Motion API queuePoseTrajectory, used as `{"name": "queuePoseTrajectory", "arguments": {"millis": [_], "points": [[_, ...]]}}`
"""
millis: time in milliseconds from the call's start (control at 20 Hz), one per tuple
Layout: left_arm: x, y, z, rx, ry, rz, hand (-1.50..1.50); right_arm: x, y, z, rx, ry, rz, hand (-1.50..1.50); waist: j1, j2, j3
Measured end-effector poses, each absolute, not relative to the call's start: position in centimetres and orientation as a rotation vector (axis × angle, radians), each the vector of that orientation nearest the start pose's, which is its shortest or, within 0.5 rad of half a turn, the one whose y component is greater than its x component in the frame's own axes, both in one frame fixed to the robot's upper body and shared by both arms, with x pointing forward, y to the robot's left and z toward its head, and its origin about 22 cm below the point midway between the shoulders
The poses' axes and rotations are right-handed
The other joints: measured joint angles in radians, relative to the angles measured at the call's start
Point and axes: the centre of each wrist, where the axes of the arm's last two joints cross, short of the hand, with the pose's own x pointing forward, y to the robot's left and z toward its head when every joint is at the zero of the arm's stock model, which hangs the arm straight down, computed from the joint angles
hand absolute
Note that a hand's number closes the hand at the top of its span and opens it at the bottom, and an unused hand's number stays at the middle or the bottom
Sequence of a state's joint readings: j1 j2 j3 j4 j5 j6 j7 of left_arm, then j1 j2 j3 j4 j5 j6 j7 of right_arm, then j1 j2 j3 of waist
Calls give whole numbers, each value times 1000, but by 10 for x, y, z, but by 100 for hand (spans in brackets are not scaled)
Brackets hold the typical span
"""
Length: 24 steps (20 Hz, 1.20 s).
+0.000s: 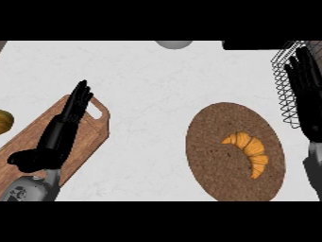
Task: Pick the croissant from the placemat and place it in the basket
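A golden, curved croissant (248, 151) lay untouched on a round brown placemat (212, 156), its ridged crust arching toward the right. The right hand (313, 97), fingers straight and holding nothing, hung over the wire basket (283, 85), apparently not yet reaching. The left hand (62, 130) rested open above a wooden cutting board (10, 165).

No readable text, label or number appears anywhere.
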<state>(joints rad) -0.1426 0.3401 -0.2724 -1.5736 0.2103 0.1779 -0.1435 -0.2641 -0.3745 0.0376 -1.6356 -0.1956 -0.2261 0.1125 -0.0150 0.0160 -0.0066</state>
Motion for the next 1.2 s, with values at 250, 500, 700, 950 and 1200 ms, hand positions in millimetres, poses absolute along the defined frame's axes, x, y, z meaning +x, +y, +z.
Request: {"name": "queuePoseTrajectory", "arguments": {"millis": [250,500,700,950,1200], "points": [[273,239,49,22,-1779,-301,0,303,-276,104,75,-1769,303,150,32,-3,8],[277,245,52,28,-1748,-362,0,291,-236,97,540,-1825,689,-150,51,-3,13],[277,256,51,39,-1711,-364,0,261,-230,63,648,-1860,858,-150,24,-12,11],[277,263,53,55,-1690,-367,0,244,-252,68,394,-1941,1006,-150,3,-19,8],[276,263,50,55,-1682,-366,0,253,-279,124,6,-2008,1131,-150,-3,-22,6]]}}
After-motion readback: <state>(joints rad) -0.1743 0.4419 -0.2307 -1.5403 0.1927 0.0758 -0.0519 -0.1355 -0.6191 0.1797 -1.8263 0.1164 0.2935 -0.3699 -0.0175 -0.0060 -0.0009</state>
